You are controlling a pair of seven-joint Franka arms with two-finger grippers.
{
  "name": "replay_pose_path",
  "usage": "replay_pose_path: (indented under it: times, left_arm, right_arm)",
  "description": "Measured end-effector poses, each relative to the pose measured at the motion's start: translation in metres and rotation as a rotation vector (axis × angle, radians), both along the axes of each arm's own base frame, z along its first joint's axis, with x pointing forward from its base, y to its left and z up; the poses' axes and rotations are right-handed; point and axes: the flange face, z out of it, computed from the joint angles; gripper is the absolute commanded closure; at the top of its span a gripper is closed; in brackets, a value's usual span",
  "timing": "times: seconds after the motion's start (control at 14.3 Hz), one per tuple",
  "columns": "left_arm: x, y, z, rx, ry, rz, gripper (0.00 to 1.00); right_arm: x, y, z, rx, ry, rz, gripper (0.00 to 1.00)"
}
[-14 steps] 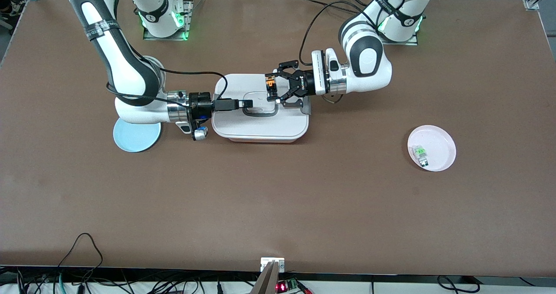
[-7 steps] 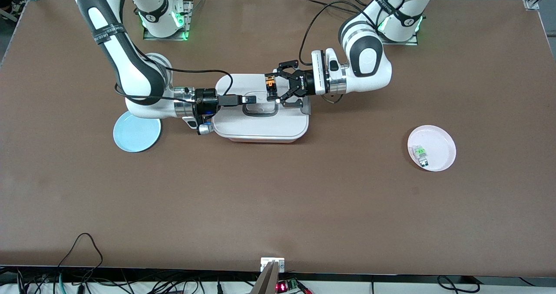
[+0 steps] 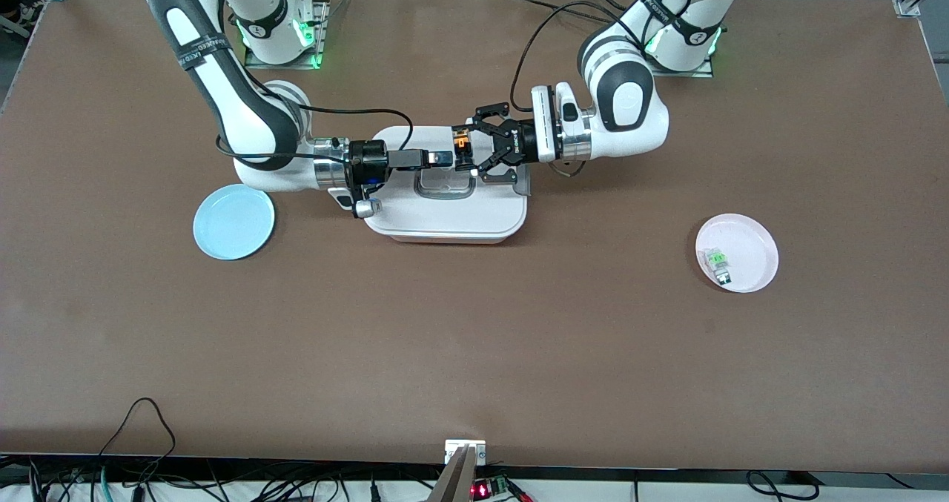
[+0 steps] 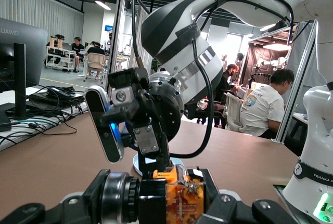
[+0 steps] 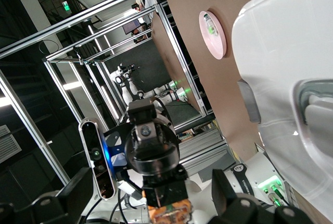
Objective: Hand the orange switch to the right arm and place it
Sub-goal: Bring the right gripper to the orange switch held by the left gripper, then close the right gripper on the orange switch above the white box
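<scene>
Handover is on — the left gripper (image 3: pixel 468 152), upper centre of the front view, is clamped on the orange switch (image 3: pixel 463 144) in mid-air over the white lidded container (image 3: pixel 445 224). The right gripper (image 3: pixel 443 159) sits level with it, its slim fingertips right at the switch; they are parted, not yet closed on it. So pickup and carry look done; the transfer itself, the left's release and the placing remain — likely onto the blue plate (image 3: pixel 233 222) at centre left, though that is a guess. The pink plate (image 3: pixel 756 257) at right holds a clear-and-green component (image 3: pixel 718 262). Readable writing: "HUAWEI" on a monitor (image 4: pixel 21 57) and "FRANKA" on an arm base, both in the left wrist view.
</scene>
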Motion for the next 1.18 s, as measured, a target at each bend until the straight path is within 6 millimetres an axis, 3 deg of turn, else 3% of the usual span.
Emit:
replay_pose_path:
  times: [0.35,0.7,0.77,1.18]
  left_arm:
    - [0.001,0.0,0.002,-0.002,-0.003,0.001,1.0]
    - [0.002,-0.001,0.002,-0.003,-0.004,0.001,1.0]
    - [0.002,-0.001,0.003,-0.005,-0.006,0.002,1.0]
    - [0.003,-0.001,0.003,-0.005,-0.006,0.002,1.0]
  right_arm:
    - [-0.012,0.003,-0.009,-0.007,0.013,0.012,0.0]
    - [-0.021,0.014,0.003,0.019,0.016,0.0,0.01]
    - [-0.023,0.017,0.006,0.019,0.012,0.003,0.13]
    - [-0.024,0.018,0.005,0.016,0.013,0.005,0.49]
